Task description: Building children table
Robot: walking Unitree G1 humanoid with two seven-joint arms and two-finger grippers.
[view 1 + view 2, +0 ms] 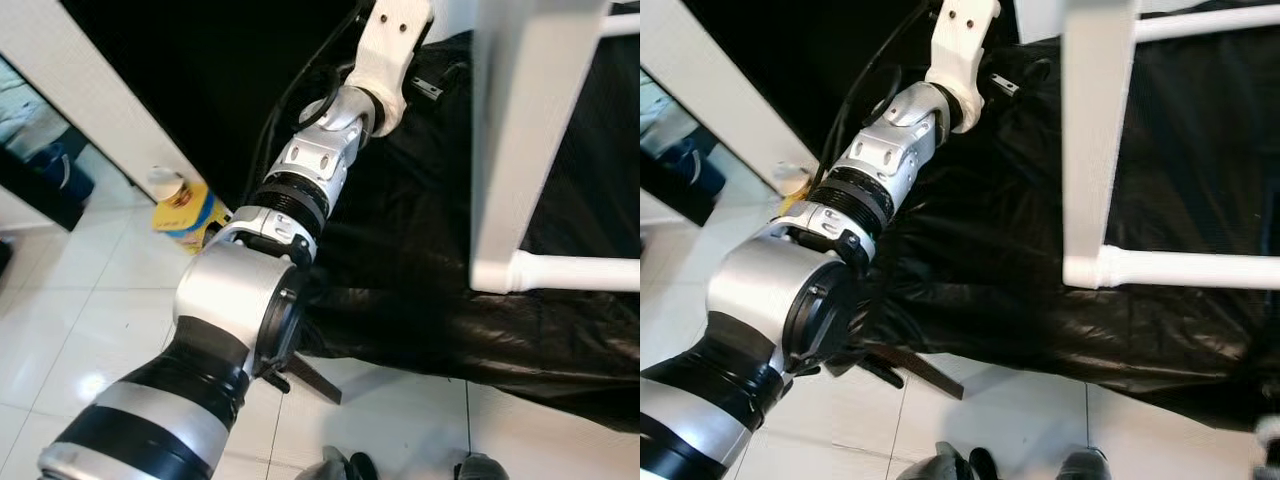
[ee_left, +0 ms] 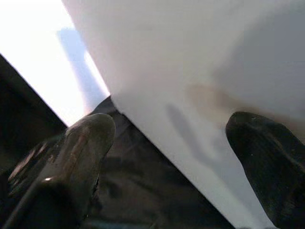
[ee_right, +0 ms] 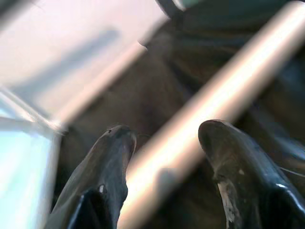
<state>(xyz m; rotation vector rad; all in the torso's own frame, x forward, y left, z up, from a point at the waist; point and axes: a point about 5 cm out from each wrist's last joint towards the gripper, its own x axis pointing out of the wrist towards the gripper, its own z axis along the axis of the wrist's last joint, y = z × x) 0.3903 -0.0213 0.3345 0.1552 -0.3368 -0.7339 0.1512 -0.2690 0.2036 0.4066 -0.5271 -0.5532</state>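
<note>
Left eye view: left arm reaches up and forward over a black sheet spread over a table top. White table frame stands on the sheet on the right: a wide upright leg joined at its lower end to a round rail running off right. Yellow bottle with a white cap stands on the floor just beside the sheet's left edge, near a white board slanting across the top left. Robot's feet at the bottom edge.

Right eye view: same scene. The arm's white end link runs off the top edge, dark gripper beside it, hard to see against the sheet. Frame leg sits right of the arm, close to its gripper.

Left wrist view: left gripper spread wide, one finger over the black sheet, the other against a white flat panel of the frame. The panel's edge lies between the fingers; cannot tell if it is clamped.

Right wrist view: right gripper open, fingers either side of a pale round bar crossing diagonally over the sheet. Blurred; bar looks unpinched, gaps on both sides.
</note>
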